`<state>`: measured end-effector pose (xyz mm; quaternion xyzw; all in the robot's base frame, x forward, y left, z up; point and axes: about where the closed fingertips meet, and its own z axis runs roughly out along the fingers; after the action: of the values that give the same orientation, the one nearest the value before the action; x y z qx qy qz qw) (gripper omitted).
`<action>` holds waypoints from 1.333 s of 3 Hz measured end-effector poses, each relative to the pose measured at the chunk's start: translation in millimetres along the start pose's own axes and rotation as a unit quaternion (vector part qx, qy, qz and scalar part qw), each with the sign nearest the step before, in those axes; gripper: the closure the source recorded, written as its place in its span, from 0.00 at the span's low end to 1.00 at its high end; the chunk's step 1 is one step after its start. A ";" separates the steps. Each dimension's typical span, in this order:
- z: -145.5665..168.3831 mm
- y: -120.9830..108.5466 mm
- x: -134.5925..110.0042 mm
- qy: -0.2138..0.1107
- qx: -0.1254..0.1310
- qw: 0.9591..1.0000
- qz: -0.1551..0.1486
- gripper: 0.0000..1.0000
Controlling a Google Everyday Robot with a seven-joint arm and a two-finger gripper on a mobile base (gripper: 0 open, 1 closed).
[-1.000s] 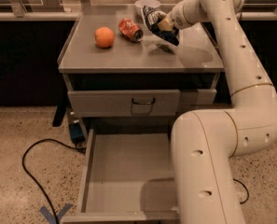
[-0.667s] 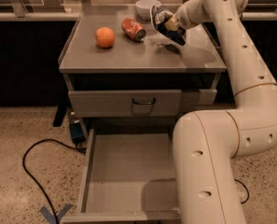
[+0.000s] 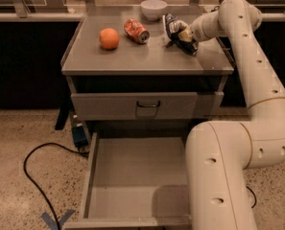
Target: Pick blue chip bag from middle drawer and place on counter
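The blue chip bag, dark foil with a white label, is at the right rear of the counter, low over its surface. My gripper reaches in from the right and is shut on the bag's lower right end. I cannot tell whether the bag touches the counter. The middle drawer stands pulled out below, with a bare grey floor and nothing in it. My arm's lower link covers its right side.
On the counter are an orange, a crushed orange-red can and a white bowl at the back. The top drawer front is closed. A black cable and blue tape lie on the floor at left.
My gripper has carried the blue chip bag to the right and slightly down, away from the can and the bowl. The other objects have not moved.
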<state>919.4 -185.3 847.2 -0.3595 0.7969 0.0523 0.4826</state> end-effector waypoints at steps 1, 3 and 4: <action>-2.7 1.8 -1.9 0.000 0.000 1.000 0.000 0.82; -2.5 1.9 -1.9 0.000 0.000 1.000 0.000 0.34; -2.5 1.9 -1.9 0.000 0.000 1.000 0.000 0.11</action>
<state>916.9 -183.9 849.5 -0.3595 0.7969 0.0523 0.4826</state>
